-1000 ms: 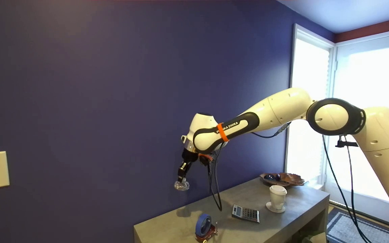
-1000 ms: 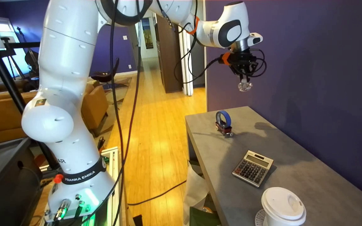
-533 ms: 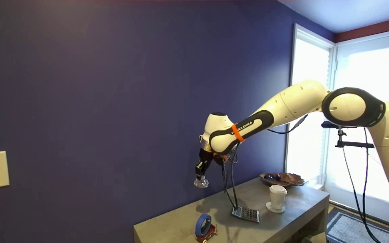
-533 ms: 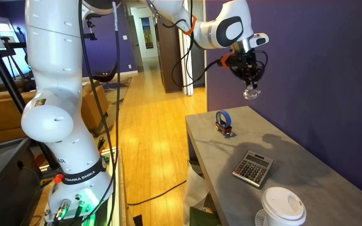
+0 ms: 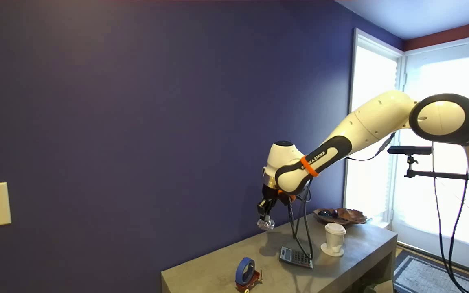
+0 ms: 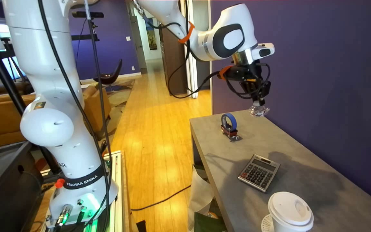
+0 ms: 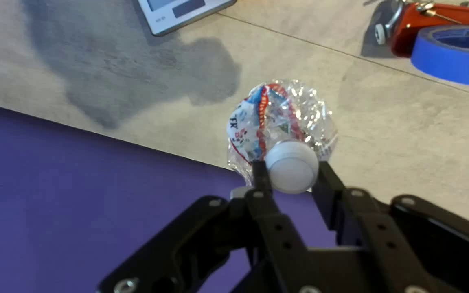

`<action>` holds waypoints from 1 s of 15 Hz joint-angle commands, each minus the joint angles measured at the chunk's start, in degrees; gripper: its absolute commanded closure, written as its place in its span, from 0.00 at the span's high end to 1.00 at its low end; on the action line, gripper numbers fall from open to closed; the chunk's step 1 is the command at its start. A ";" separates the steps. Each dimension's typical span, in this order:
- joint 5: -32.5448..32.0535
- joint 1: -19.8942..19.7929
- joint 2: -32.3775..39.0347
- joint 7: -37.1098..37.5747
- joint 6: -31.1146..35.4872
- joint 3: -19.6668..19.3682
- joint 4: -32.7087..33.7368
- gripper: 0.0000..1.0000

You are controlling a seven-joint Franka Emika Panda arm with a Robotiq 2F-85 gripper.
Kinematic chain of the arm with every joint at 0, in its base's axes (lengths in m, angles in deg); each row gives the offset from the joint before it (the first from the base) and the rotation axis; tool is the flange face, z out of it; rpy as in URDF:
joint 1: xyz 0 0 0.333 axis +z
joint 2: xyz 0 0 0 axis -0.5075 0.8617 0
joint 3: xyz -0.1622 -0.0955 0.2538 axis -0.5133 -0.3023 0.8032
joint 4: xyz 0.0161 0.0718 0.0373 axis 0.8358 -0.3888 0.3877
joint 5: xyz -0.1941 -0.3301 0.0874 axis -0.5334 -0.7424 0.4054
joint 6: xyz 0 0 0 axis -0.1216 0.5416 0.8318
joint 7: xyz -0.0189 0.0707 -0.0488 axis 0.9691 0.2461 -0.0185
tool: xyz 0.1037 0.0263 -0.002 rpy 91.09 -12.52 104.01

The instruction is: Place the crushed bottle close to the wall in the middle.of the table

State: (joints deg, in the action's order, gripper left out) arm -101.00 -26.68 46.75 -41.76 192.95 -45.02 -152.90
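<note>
Crushed bottle (image 7: 281, 116) of clear, crinkled plastic, with a red, white and blue printed label (image 7: 246, 126) and a round white cap (image 7: 292, 169). Location: held cap-up above the long grey bench (image 5: 208, 270), near the dark purple wall (image 5: 136, 134); not yet set down. Fingers (image 7: 327, 195), black, jointed: drawn in to the width of the cap, one on each side of it, the crumpled body hanging free beneath.

Step in hand, as judged: the carry to the wall-side middle, lowering to come. Handling: best to settle the spot along the bench first, then descend straight and slowly, knuckles off the wall; let the uneven underside find its seat before easing the grip; part the fingers evenly and lift straight up, since so light a piece would likely tip or cling.

Particulars by view. Wrist view: the label's print, too small to read in both exterior views; the body overlaps the line where bench meets wall, touching or apart not determinable. In an exterior view the bottle (image 5: 266, 223) stands against the wall above the bench's back edge, a height the wrist view cannot give. White lidded cup (image 5: 334, 240): both exterior views, absent from the wrist view. Silver-grey calculator (image 6: 259, 172): unobstructed in an exterior view, one corner alone in the wrist view. Brown leaf-shaped dish (image 5: 356, 215): in an exterior view only
</note>
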 commanded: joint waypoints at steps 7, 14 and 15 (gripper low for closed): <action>-1.00 -1.28 -2.29 0.44 0.52 0.68 -2.85 0.32; 3.22 -3.96 8.95 7.84 -5.33 -1.64 14.70 0.08; 3.15 -4.45 10.95 9.11 -5.91 -2.35 17.36 0.08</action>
State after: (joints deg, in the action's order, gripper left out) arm -99.31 -29.82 50.90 -36.15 189.87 -46.17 -144.95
